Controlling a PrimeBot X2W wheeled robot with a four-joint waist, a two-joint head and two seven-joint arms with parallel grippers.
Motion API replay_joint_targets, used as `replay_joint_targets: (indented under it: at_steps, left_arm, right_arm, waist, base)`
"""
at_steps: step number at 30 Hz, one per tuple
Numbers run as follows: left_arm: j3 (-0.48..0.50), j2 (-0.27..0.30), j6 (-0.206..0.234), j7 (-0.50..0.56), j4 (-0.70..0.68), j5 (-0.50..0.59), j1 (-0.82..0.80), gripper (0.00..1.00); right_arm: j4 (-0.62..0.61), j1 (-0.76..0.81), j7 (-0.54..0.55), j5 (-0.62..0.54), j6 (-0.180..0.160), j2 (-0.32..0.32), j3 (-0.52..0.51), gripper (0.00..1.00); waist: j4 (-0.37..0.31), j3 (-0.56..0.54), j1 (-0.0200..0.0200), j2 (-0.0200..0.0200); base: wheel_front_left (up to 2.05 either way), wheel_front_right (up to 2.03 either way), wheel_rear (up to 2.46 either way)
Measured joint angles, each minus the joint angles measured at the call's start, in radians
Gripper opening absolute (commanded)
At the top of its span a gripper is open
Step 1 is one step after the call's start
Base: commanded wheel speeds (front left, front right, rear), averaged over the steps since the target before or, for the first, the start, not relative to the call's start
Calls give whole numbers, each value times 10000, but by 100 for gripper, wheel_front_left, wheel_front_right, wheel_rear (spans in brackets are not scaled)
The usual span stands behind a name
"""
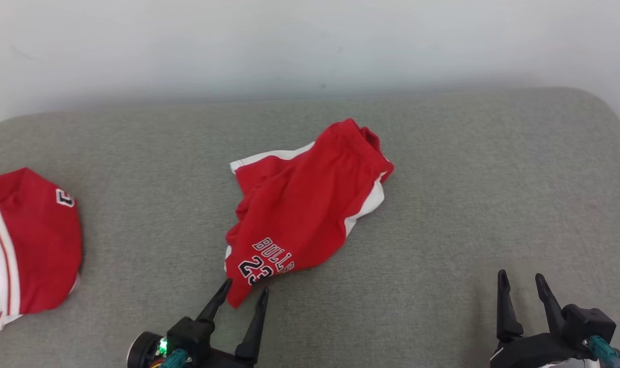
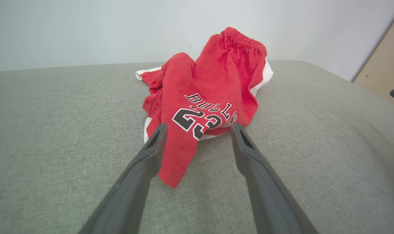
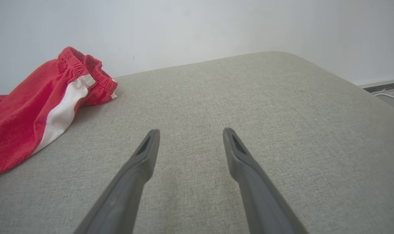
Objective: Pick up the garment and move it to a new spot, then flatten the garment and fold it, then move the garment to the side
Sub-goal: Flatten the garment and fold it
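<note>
The garment (image 1: 304, 209) is a pair of red shorts with white side stripes and "BULLS 23" print, lying crumpled in the middle of the grey cushioned surface (image 1: 442, 179). My left gripper (image 1: 246, 289) is open at the front, its fingers straddling the shorts' near hem corner. The left wrist view shows that corner (image 2: 174, 169) lying between the two fingers, the left one over its edge. My right gripper (image 1: 520, 280) is open at the front right, well away from the shorts, over bare fabric. In the right wrist view the shorts' waistband (image 3: 86, 70) lies at the far left.
A second red and white garment (image 1: 23, 250) lies at the left edge of the surface. A pale wall (image 1: 310, 41) runs behind the surface's far edge. The surface's rounded right corner (image 1: 596, 112) drops off toward the floor.
</note>
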Motion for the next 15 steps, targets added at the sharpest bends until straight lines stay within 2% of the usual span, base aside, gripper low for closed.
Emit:
replay_joint_targets:
  at_steps: [6,13,14,15]
  left_arm:
    - [-104,-2,134,0,309,792,-424,100]
    - [173,6,336,0,681,999,-829,100]
    - [207,6,253,0,750,989,-861,78]
    - [228,6,182,0,821,972,-873,78]
  right_arm:
    - [0,-128,0,-2,0,36,50,100]
    - [-8,-342,0,0,0,65,155,100]
    - [-23,-387,0,0,0,65,167,100]
    - [-35,-406,0,19,0,67,178,100]
  waist:
    - [-460,277,1,0]
    - [-780,640,2,0]
    - [-810,684,2,1]
    - [-834,729,2,0]
  base:
    - [0,0,0]
    - [0,0,0]
    - [0,0,0]
    - [0,0,0]
